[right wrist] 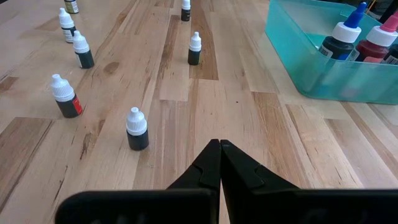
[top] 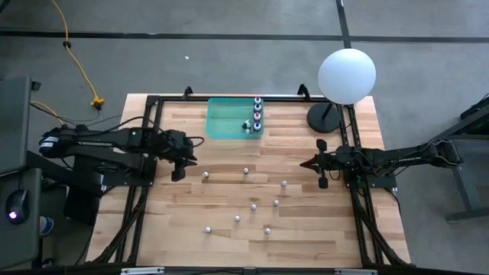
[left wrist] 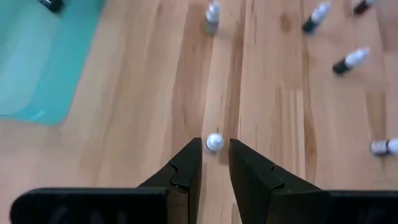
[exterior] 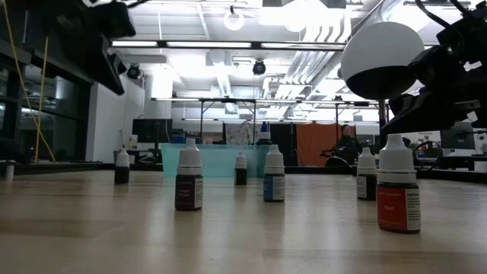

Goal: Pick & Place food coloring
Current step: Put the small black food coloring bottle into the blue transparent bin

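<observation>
Red-labelled bottle stands on pale wood tabletop (lit workshop behind)

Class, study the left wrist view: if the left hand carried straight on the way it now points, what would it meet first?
Most likely the small white-capped bottle standing just ahead of the left hand, in line with the gap between its open fingers. Depth is uncertain from this view.

Two dark arms; left pincer black, angular, wedge-shaped fingers.

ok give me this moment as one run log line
left tool: open, above a loose bottle | right tool: shut, empty, waiting at right | teal bin: some bottles inside | rest standing on table
</observation>
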